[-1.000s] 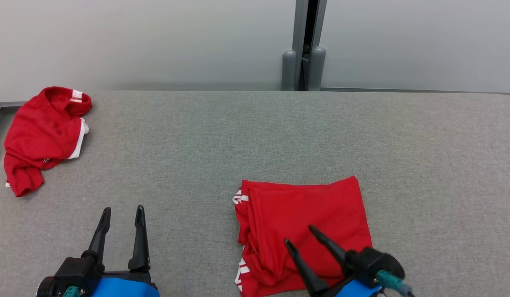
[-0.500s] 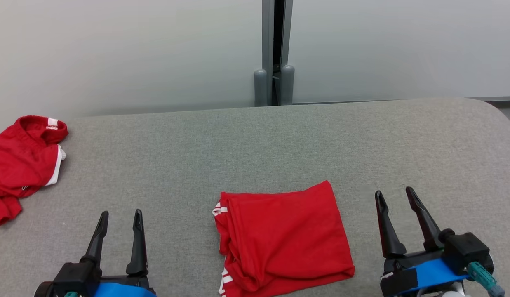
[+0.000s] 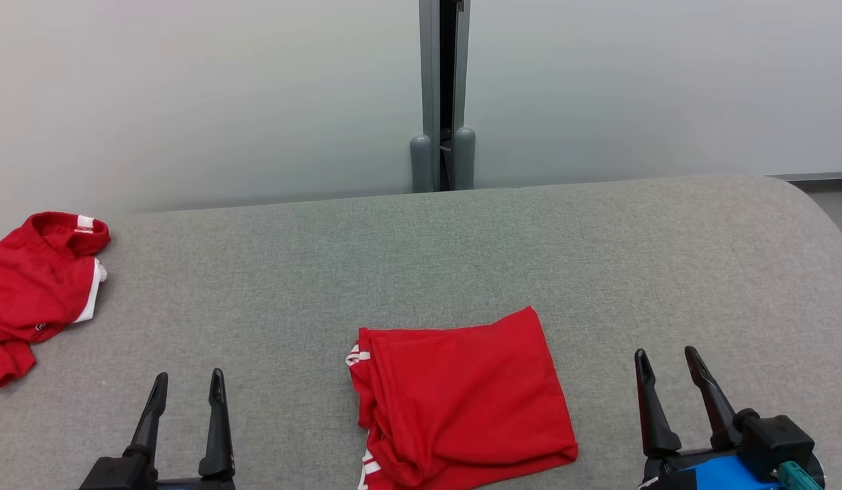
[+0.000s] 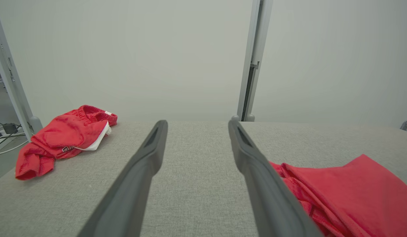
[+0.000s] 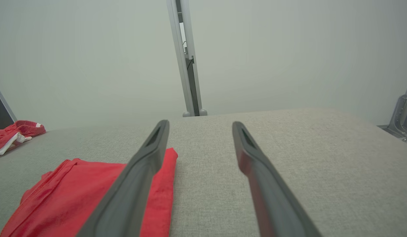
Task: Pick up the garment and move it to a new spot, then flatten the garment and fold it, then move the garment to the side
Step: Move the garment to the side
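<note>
Task state, late stage. The folded garment point(image 3: 461, 401) lies as a compact red rectangle at the middle of the table's point(image 3: 461, 245) front edge, so flattening and folding appear complete. The left end effector point(image 3: 187, 380) and right end effector point(image 3: 666, 354) stand wide and empty on either side, clear of it. Moving it aside seems to remain. A crumpled garment point(image 3: 36, 286) rests at the left edge.

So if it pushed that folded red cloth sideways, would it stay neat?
Probably not. The folded red garment looks soft and floppy, its layers bunched along the left edge, so they would likely slip apart. The grey table looks like rough fabric, so the cloth may drag and wrinkle.
</note>
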